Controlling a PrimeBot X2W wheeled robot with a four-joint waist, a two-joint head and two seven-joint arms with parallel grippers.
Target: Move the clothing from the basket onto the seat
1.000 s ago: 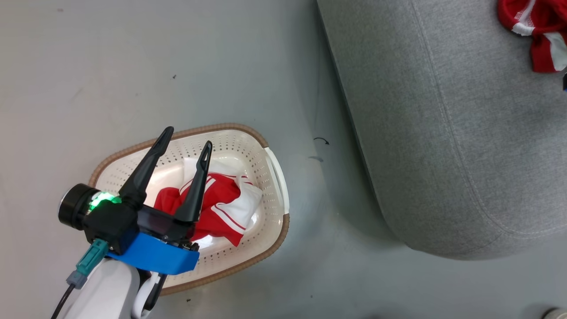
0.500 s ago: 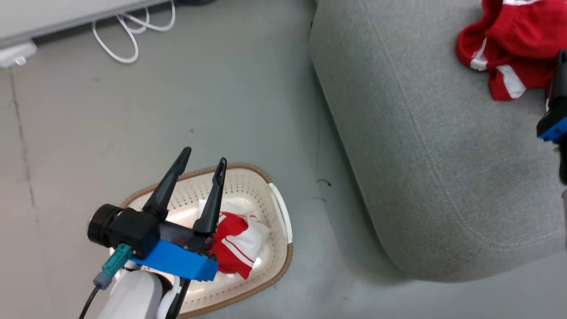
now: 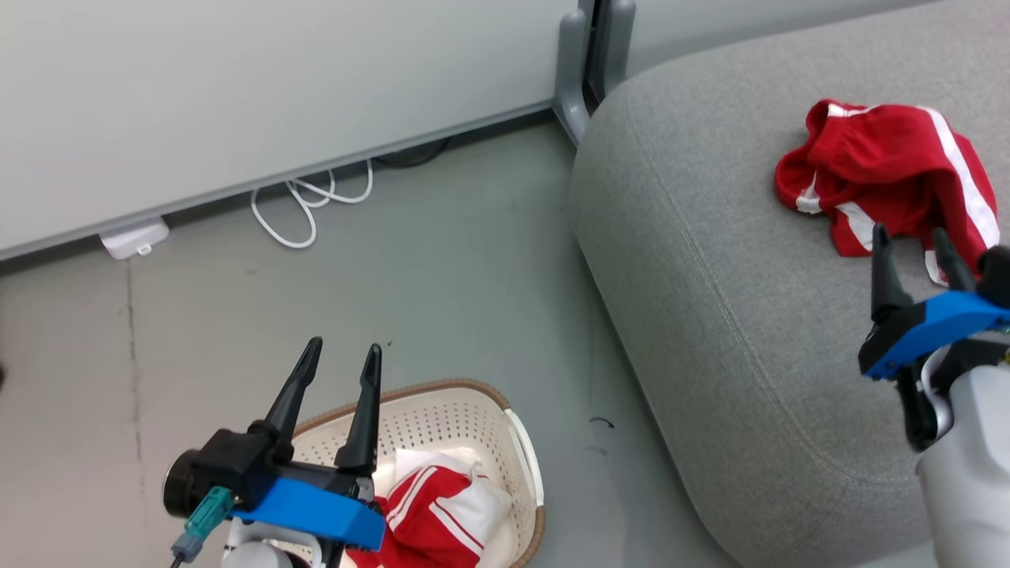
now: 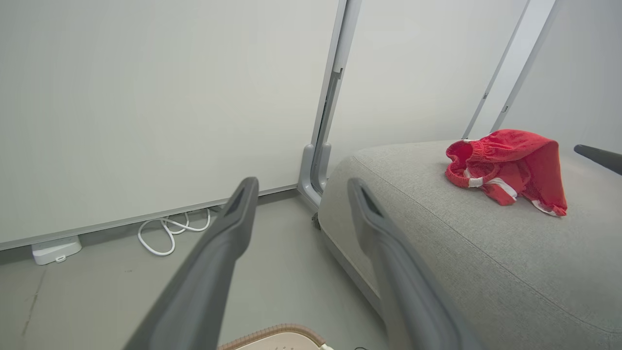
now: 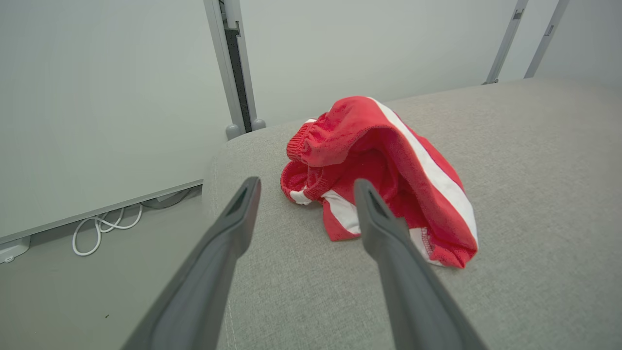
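Observation:
A mostly red garment with white stripes lies crumpled on the grey seat, also seen as the red garment and the red garment. My right gripper hovers open just short of it, nothing between its fingers. A white and red garment rests in the cream basket on the floor at the lower left. Above the basket's near-left side my left gripper stands open and empty, its fingers pointing toward the wall.
A white cable and a small white box lie on the floor along the pale wall panel. A grey post foot stands by the seat's far corner. Grey floor runs between basket and seat.
The head camera has tilted up, bringing the wall into sight. My right gripper has come into view, open, short of the red garment. The left gripper still hangs open over the basket.

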